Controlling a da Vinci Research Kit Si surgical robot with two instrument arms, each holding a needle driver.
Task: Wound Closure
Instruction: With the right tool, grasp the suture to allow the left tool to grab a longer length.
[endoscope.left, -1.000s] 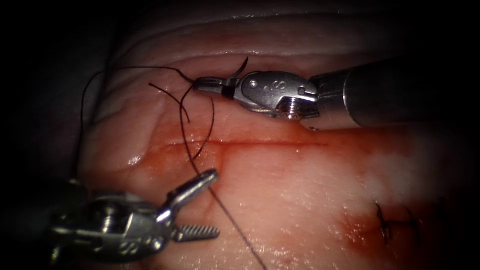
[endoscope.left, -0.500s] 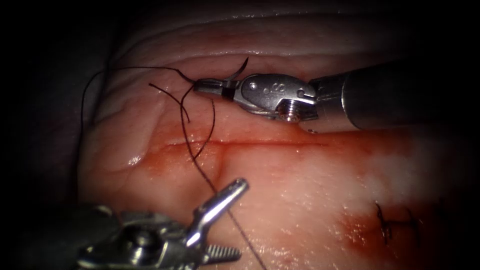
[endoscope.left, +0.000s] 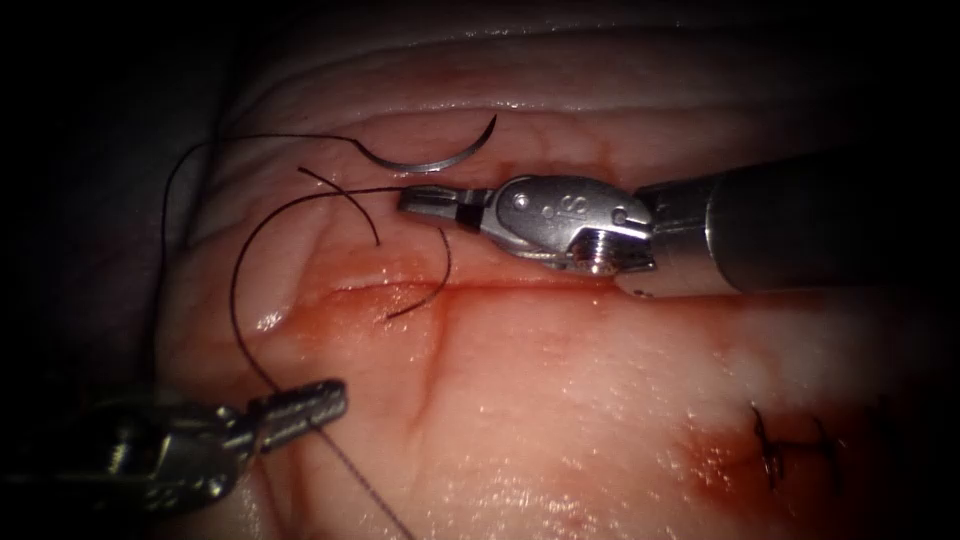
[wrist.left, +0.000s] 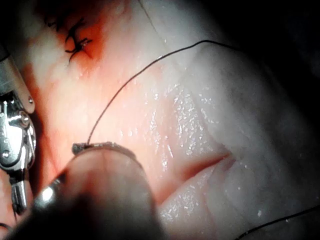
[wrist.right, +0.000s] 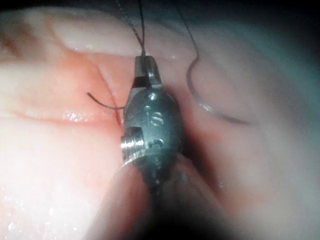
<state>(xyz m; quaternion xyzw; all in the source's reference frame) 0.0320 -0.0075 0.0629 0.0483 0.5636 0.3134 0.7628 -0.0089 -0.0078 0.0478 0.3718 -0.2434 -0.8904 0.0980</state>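
Steel needle (endoscope.left: 432, 158) lies loose on the tissue (endoscope.left: 600, 380), on the far side of the cut (endoscope.left: 520, 287) from the endoscope, curved and flat on the surface, not in the tissue and not held by either tool. In the right wrist view the needle (wrist.right: 210, 100) sits just beside the right end effector (wrist.right: 144, 67), apart from it.

Right end effector (endoscope.left: 435, 203): jaws closed on the thread (endoscope.left: 240, 290), close to the needle and just on the far side of the cut. From the jaw tips the thread runs out and sweeps round in a wide arc, crossing over the cut's left end.

Left end effector (endoscope.left: 310, 405): jaws closed on the same thread, on the near side of the cut, left part of the tissue. In the left wrist view the thread (wrist.left: 125, 85) leaves the jaw tips (wrist.left: 82, 147) and rises over the tissue.

A short cut end of thread (endoscope.left: 425, 290) lies across the cut below the right end effector. Red fluid (endoscope.left: 340, 305) stains the tissue along the cut. A finished stitch (endoscope.left: 785, 450) sits well to the right, on the near side of the cut.
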